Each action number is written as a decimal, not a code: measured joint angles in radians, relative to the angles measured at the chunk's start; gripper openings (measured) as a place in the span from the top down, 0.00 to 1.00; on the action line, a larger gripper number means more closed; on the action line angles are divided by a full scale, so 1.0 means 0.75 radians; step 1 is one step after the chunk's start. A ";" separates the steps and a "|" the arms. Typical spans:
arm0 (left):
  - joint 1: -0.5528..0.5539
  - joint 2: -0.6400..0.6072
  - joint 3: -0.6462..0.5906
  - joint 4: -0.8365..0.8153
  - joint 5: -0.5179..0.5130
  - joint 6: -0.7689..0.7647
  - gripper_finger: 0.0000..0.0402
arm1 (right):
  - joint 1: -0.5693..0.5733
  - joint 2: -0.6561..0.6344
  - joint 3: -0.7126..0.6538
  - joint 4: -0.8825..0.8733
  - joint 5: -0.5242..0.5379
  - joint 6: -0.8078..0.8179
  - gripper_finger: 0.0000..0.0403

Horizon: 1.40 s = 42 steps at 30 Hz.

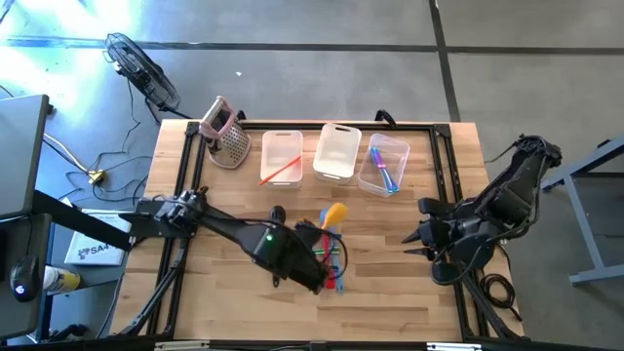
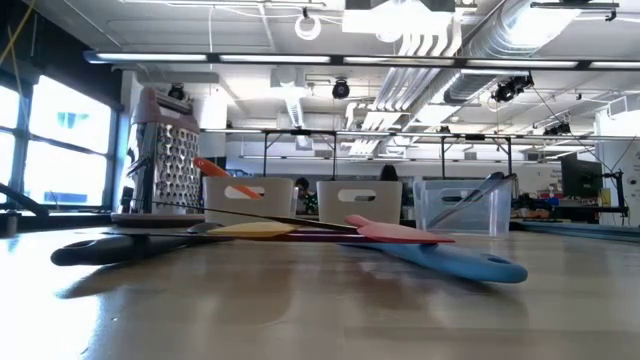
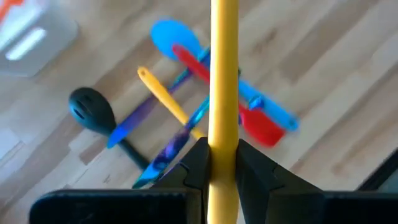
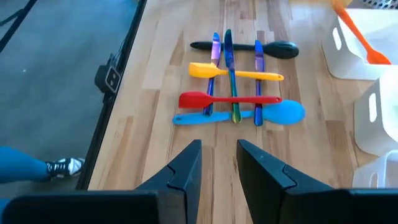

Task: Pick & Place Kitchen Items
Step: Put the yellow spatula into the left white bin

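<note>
A yellow utensil handle [image 3: 223, 93] is pinched between the two dark fingers [image 3: 194, 163] of the left end effector [image 1: 327, 255], which is seen in the high view above the pile of utensils near the middle of the wooden table [image 1: 390, 292]. In that view a yellow-orange spatula blade [image 1: 334, 214] is seen projecting from the left end effector toward the bins.

On the table below, the remaining utensils are laid crosswise on one another: a blue spoon [image 4: 273, 114], a red spatula [image 4: 205, 99], a yellow spatula [image 4: 231, 73], a dark slotted spoon [image 4: 273, 48] and several slim blue-purple pieces [image 4: 231, 68]. In the low view the blue spoon [image 2: 455, 260] and the dark spoon [image 2: 100, 249] are seen lying flat at either end of the pile.

Two white bins and one clear bin are lined up along the far side of the table. An orange utensil [image 1: 283, 172] is held in the left bin [image 1: 281, 138], the middle bin [image 1: 338, 149] cannot be judged, and blue and pink utensils [image 1: 381, 168] are held in the right bin [image 1: 402, 148]. A metal box grater [image 1: 226, 141] with a pink handle stands upright beside the left bin.

The right end effector [image 1: 411, 244] is held near the table's right edge, well apart from the pile, its fingers [image 4: 186, 163] slightly parted and holding nothing.
</note>
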 joint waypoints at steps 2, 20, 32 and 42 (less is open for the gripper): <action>0.009 -0.049 -0.041 0.006 -0.019 -0.098 0.89 | 0.024 -0.011 0.000 -0.039 -0.001 0.028 0.77; 0.353 -0.097 -0.041 -0.009 -0.005 -0.059 0.89 | 0.364 -0.040 0.000 -0.366 0.172 0.365 0.77; 0.821 -0.097 -0.042 -0.011 0.140 0.391 0.89 | 0.434 -0.140 0.000 -0.577 0.217 0.651 0.77; 1.038 -0.195 -0.271 -0.007 0.567 0.487 0.89 | 0.455 -0.152 0.000 -0.692 0.254 0.706 0.77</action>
